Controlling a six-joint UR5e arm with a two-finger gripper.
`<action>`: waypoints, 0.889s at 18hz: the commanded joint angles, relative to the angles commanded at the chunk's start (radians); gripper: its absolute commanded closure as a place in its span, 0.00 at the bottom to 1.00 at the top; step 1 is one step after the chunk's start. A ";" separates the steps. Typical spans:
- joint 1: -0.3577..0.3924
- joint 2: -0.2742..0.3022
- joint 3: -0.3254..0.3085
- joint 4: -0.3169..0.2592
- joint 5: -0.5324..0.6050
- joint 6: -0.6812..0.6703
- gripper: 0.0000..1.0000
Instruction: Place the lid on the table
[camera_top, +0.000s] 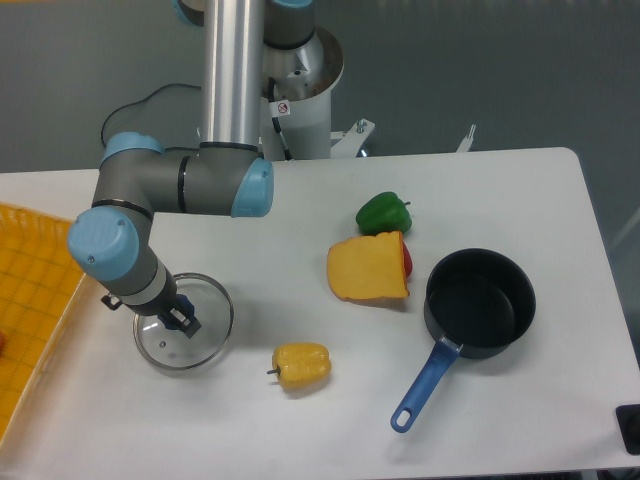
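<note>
While the lid (186, 328) lies flat on the table (300, 420) near its left side, just right of the yellow gridded tray (30, 300), the gripper (180, 318) sits over the lid's centre, approx. where the knob is; whether the fingers are clamped on the knob or parted cannot be told from this view, since the wrist hides most of them. The arm (180, 185) bends down from the upright column at the rear. Other items: yellow pepper (301, 366) just right of the lid, not touching; green pepper (384, 213) further back; yellow wedge-shaped block (368, 267) w/ a red object (407, 260) partly hidden behind it; black pot (480, 303) w/ blue handle (424, 385) at right, open-topped, well apart from the lid.
</note>
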 joint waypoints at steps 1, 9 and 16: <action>0.000 -0.002 0.000 0.000 0.000 0.000 0.43; -0.011 -0.014 0.000 0.000 0.021 0.000 0.43; -0.011 -0.021 0.000 0.003 0.021 0.000 0.43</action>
